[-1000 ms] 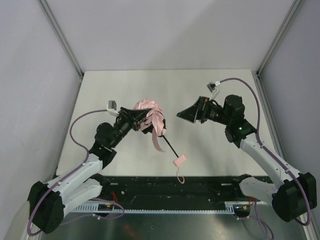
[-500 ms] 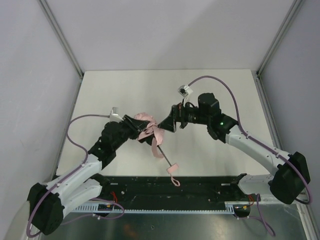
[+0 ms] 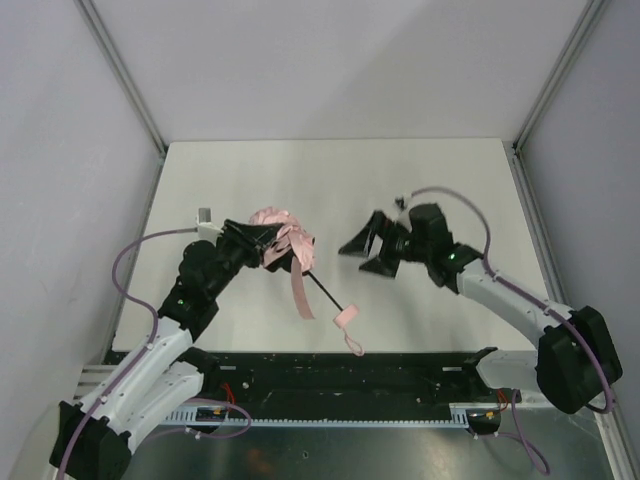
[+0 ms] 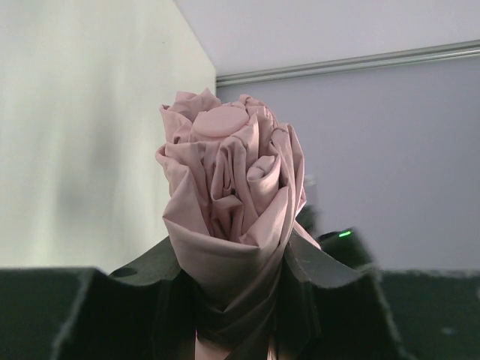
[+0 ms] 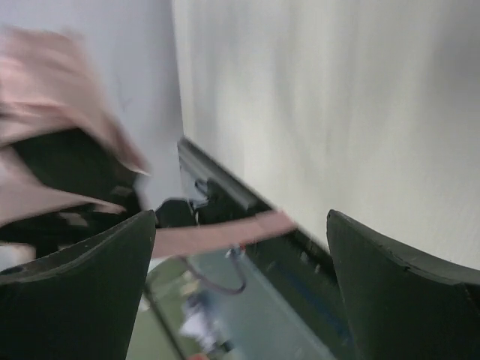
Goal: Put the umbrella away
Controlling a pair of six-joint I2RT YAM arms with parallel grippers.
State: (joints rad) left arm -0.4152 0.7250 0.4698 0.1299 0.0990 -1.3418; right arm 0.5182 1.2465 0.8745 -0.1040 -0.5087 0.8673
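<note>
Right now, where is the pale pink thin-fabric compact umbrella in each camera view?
Top external: umbrella left of centre, bunched in the left gripper, black shaft slanting toward the near edge.
Left wrist: umbrella dead centre, rising between the fingers.
Right wrist: umbrella a pink blur, upper left.
Shared landmark: the white table.

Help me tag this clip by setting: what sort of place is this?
Most likely a robotics lab test cell: plain grey wall panels in metal framing, a white table, and a left arm and right arm bolted at its near edge.
</note>
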